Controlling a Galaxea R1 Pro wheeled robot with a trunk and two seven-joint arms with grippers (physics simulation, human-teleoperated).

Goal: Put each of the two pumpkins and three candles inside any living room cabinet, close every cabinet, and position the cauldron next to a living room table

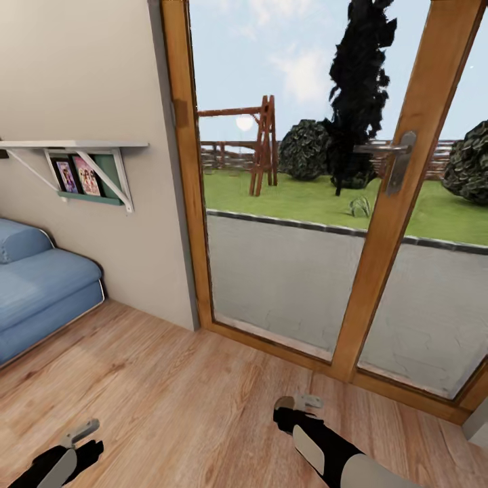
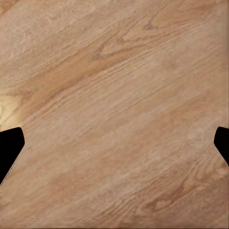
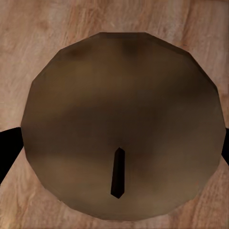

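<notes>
A brownish-grey candle (image 3: 119, 95) with a short dark wick is seen from above in the right wrist view. The dark fingers of my right gripper (image 3: 119, 152) press against its two sides, so the gripper is shut on it above the wooden floor. In the head view my right gripper (image 1: 301, 403) hangs low near the glass door. My left gripper (image 1: 85, 434) sits low at the left. Its fingers (image 2: 9, 148) stand wide apart with only floor boards between them. The pumpkins, cabinet, cauldron and table are out of view.
A wooden-framed glass door (image 1: 379, 257) with a metal handle (image 1: 400, 159) stands straight ahead, with a garden behind it. A blue sofa (image 1: 41, 285) is at the left under a white wall shelf (image 1: 74, 146) holding pictures. Wooden floor (image 1: 176, 400) lies between them.
</notes>
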